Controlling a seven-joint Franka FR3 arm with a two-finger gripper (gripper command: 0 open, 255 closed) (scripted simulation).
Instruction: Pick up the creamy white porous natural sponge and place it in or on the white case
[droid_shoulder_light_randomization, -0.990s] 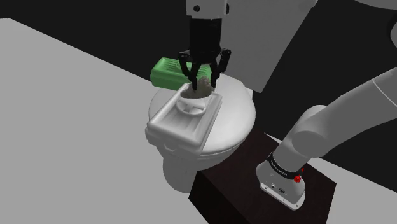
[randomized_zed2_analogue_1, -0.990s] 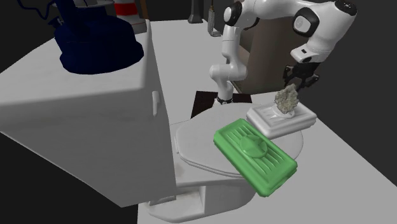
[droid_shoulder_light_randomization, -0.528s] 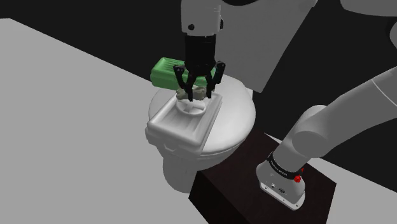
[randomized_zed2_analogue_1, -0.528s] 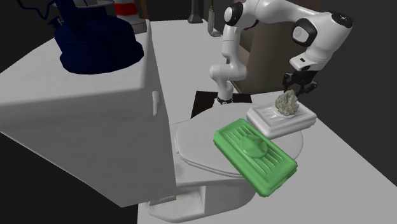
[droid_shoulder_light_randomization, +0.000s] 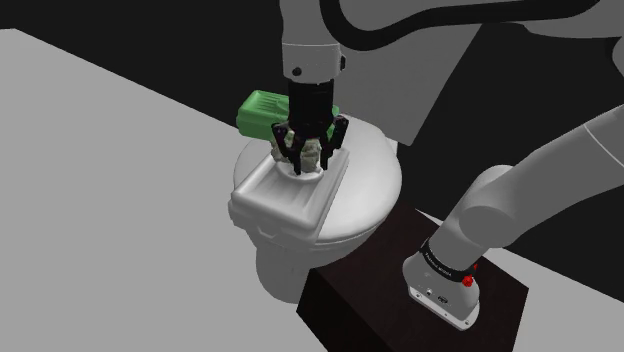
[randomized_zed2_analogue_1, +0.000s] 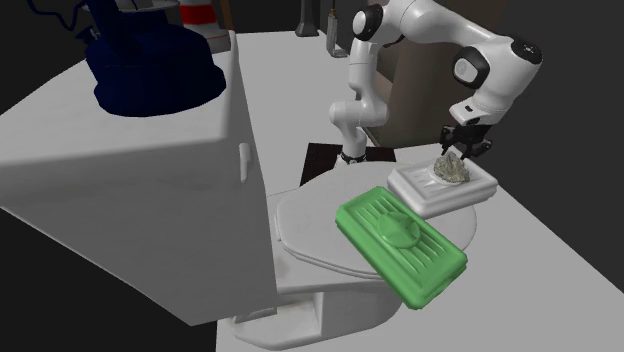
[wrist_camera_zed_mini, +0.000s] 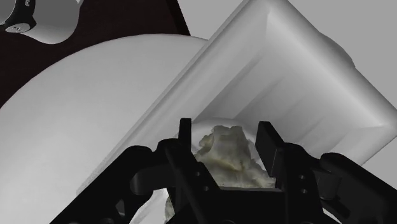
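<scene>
Claw clasps the sponge, low inside the white case. Recommend: seat it in the case, open fully, withdraw straight up.

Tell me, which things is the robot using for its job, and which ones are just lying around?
For the job:
- the tool, clasping the sponge
- the pale, lumpy sponge
- the white case right under it

Just lying about:
- the green case, also on the toilet lid
- the dark blue thing on the tank
</scene>
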